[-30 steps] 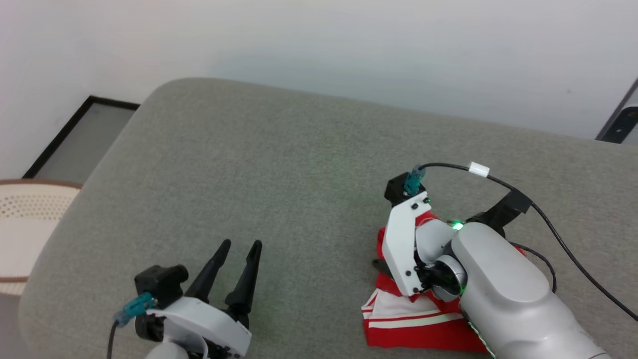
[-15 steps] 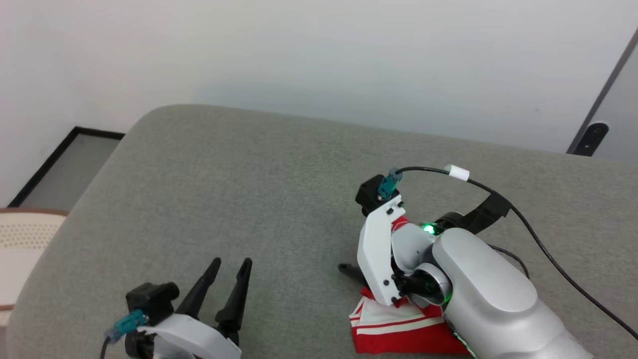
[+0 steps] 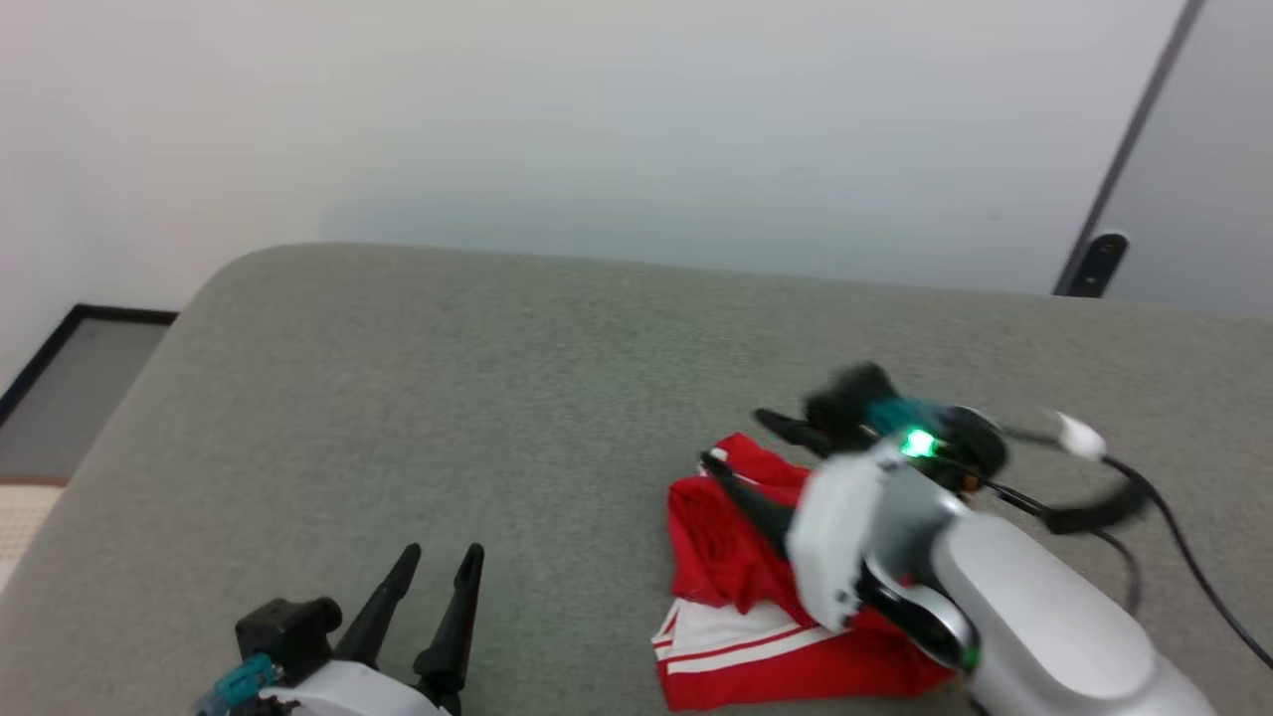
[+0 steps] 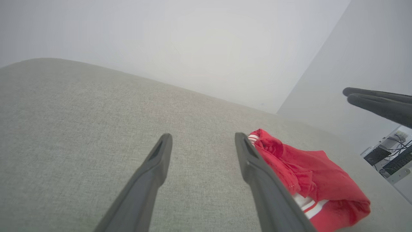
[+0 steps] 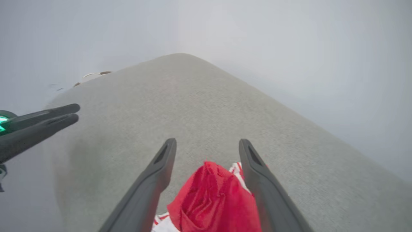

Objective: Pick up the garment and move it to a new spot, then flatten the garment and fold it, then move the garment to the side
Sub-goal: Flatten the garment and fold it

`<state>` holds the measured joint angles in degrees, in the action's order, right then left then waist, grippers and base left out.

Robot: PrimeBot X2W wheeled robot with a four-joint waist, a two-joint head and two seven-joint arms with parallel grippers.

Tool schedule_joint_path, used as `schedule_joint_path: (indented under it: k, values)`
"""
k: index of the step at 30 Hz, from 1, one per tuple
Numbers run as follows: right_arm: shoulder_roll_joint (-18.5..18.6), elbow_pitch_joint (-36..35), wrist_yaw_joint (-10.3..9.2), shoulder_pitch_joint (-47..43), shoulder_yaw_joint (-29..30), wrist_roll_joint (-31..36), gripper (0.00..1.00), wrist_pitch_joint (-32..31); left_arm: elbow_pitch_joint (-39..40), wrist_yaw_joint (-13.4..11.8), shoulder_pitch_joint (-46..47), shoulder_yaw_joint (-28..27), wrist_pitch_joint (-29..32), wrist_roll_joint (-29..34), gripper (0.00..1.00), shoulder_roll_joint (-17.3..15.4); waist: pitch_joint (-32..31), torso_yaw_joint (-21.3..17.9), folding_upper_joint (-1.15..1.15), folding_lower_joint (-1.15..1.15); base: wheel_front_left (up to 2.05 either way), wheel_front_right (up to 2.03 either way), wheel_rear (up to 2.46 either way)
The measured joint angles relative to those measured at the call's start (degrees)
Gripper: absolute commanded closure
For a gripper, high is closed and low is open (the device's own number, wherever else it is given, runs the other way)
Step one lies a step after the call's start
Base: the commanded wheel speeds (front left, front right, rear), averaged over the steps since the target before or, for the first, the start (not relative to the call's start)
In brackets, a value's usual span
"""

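Observation:
The garment (image 3: 736, 557) is a bunched, roughly folded red bundle with a white striped part at its near edge. It lies on the grey padded surface (image 3: 477, 398), right of centre. My right gripper (image 3: 741, 443) hangs open high above the garment, fingers pointing left, with nothing between them. In the right wrist view the garment (image 5: 215, 199) shows below and between the open fingers of the right gripper (image 5: 207, 141), apart from them. My left gripper (image 3: 443, 552) stands open at the lower left, well clear of the cloth. In the left wrist view the garment (image 4: 309, 174) lies right of the left gripper (image 4: 202, 137).
A pale wall rises behind the padded surface. At the far left are a dark-framed floor panel (image 3: 60, 338) and the corner of a beige basket (image 3: 20, 507). A grey door with a dark fitting (image 3: 1094, 264) stands at the back right. A black cable (image 3: 1183, 557) trails from my right arm.
The camera has shifted up and to the right. My right gripper has lifted off the garment and swung its fingers out to the left, so more of the red cloth shows. The left gripper stays open.

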<state>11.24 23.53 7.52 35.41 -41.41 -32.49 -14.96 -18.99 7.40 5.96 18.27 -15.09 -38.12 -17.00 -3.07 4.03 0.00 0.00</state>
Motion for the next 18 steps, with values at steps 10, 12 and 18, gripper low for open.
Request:
schedule_joint_path:
  k: [10,12,18]
  values:
    - [5.65,0.01,0.00,-9.68,6.86,8.71,0.00,24.09,1.13,0.00,-1.78,-3.14,0.00,3.58,0.00,1.86,-0.03,-4.89,0.00,0.00,0.00,0.00,0.00]
    - [5.94,0.37,0.00,-11.99,10.02,10.31,0.00,26.75,1.38,0.00,-2.10,-3.74,0.00,4.56,0.00,2.35,0.01,-5.77,0.00,0.00,0.00,0.00,0.00]
    - [5.12,-1.97,0.00,-20.06,21.01,16.25,0.00,29.77,2.96,0.00,-2.79,-5.91,0.00,8.39,0.00,4.45,0.13,-7.91,0.00,0.00,0.00,0.00,0.00]
